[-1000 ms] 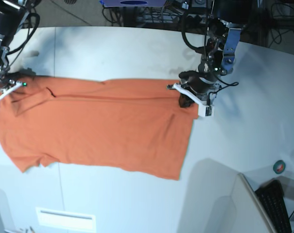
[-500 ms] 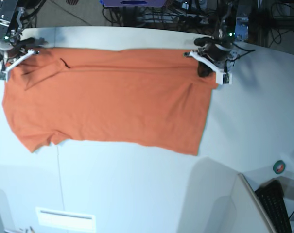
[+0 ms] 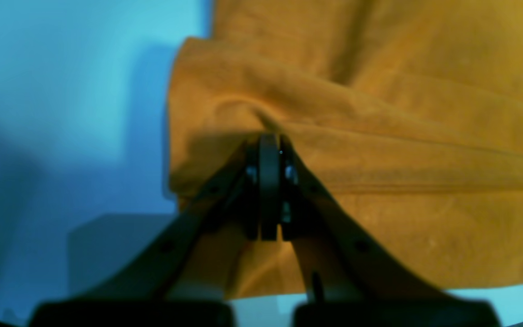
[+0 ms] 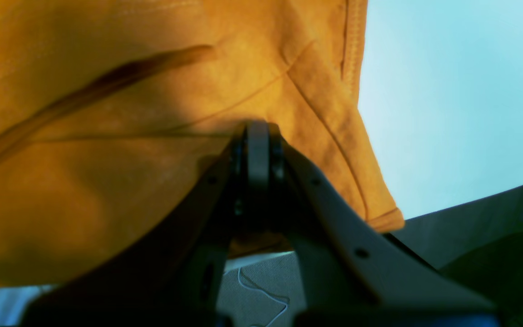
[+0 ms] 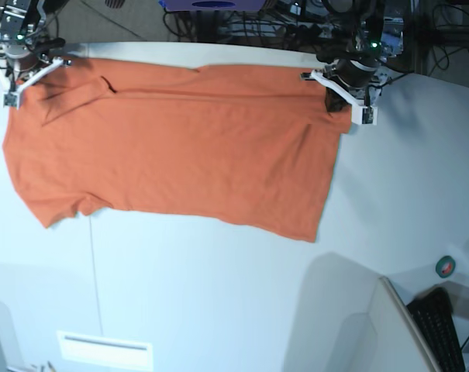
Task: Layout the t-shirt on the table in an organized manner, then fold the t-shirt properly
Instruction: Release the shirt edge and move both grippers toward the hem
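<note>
The orange t-shirt [image 5: 180, 147] lies stretched across the far part of the white table [image 5: 218, 294], its upper edge held near the table's far edge. In the base view the left gripper [image 5: 339, 87] is at the right, shut on the shirt's upper right corner. The right gripper [image 5: 29, 75] is at the left, shut on the upper left corner by the sleeve. In the left wrist view the closed gripper [image 3: 268, 147] pinches a fold of the t-shirt [image 3: 379, 136]. In the right wrist view the closed gripper [image 4: 257, 131] pinches the t-shirt [image 4: 107, 159].
An angled white panel [image 5: 350, 325] stands at the front right, with a keyboard [image 5: 443, 329] and a tape roll [image 5: 446, 266] beside it. Cables and equipment [image 5: 250, 19] lie beyond the table's far edge. A thin seam [image 5: 94, 271] runs across the tabletop.
Both grippers have carried the shirt's top edge toward the far edge of the table. The shirt has slid away with them and is stretched wider.
</note>
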Controlling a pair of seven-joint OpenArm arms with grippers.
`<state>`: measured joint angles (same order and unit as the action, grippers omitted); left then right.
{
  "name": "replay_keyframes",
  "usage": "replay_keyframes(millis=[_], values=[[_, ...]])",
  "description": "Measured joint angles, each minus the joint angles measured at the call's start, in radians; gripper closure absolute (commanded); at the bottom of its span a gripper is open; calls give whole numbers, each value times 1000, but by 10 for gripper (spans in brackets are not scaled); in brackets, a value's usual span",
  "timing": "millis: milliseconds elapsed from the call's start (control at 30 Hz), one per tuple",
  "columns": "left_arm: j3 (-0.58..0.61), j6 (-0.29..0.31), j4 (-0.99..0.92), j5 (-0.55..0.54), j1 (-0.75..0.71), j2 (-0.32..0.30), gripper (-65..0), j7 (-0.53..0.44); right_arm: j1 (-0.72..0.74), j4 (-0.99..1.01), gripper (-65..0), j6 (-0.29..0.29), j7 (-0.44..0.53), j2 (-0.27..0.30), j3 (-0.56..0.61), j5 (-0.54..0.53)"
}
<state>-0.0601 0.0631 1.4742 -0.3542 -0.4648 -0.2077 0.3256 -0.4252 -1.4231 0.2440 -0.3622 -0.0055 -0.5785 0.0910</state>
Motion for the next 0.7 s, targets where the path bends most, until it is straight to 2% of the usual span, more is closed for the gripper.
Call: replay_keyframes(millis=[167,367,567,700], values=[[0,-4,55,6,-15,0,0,14,-3,-49,0,4,-47,-4,0,6],[0,-3,140,0,-20,0,0,72,4,-121,0,4,-34,-6,0,7],[-4,-3,222,-2,-12,-2,0,75,72,-169,0,3,-45,-3,-2,11],[-38,4,216,-5,35,-5,0,77,179,-154,0,18,-58,57,3,7]])
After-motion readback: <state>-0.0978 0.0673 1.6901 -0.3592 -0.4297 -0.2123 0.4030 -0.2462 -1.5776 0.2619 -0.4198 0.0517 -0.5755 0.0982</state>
